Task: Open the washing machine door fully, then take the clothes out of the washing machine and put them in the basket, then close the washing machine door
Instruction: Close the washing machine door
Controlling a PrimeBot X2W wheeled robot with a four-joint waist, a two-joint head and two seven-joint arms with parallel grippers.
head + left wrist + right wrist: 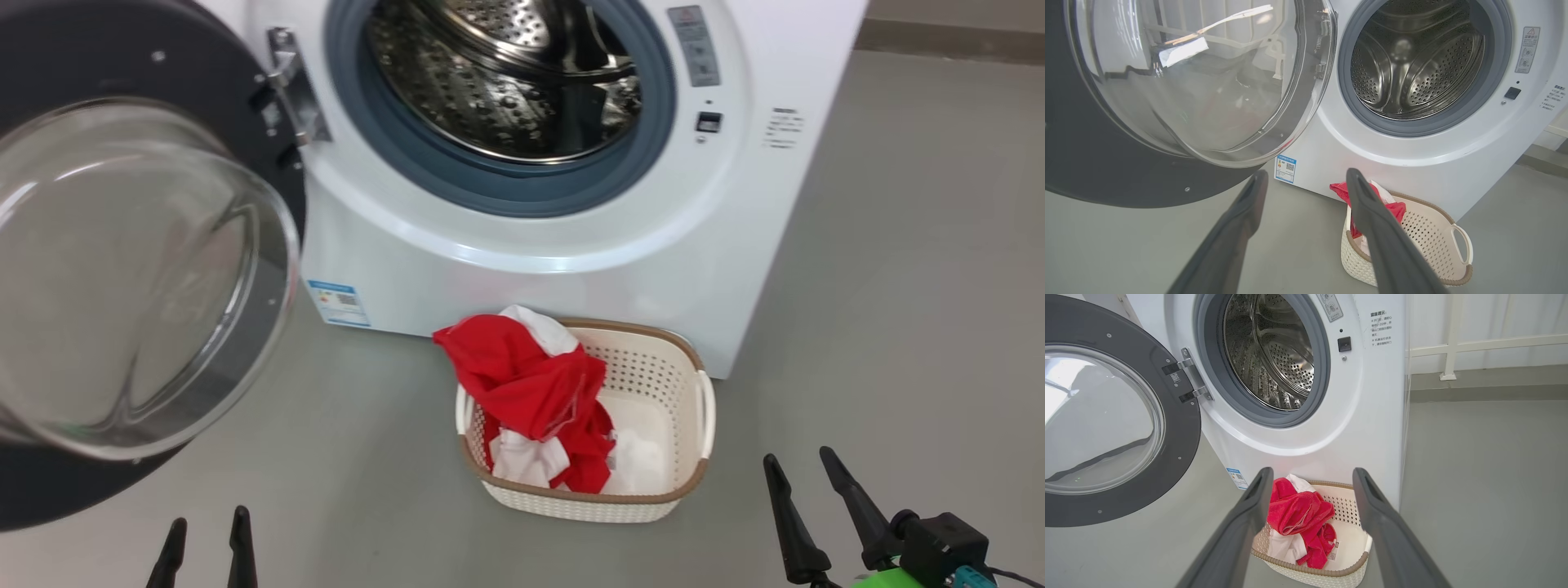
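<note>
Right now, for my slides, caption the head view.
Washer door open, drum empty, red clothes in basket; left gripper, right gripper open.

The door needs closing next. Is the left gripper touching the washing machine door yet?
Apart. In the head view, grey floor shows between the left gripper and the black rim of the washing machine door.

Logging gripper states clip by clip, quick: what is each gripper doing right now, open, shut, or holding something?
Left gripper, two long dark fingers: open, holding nothing.
Right gripper, two long dark fingers: open, holding nothing.
</note>
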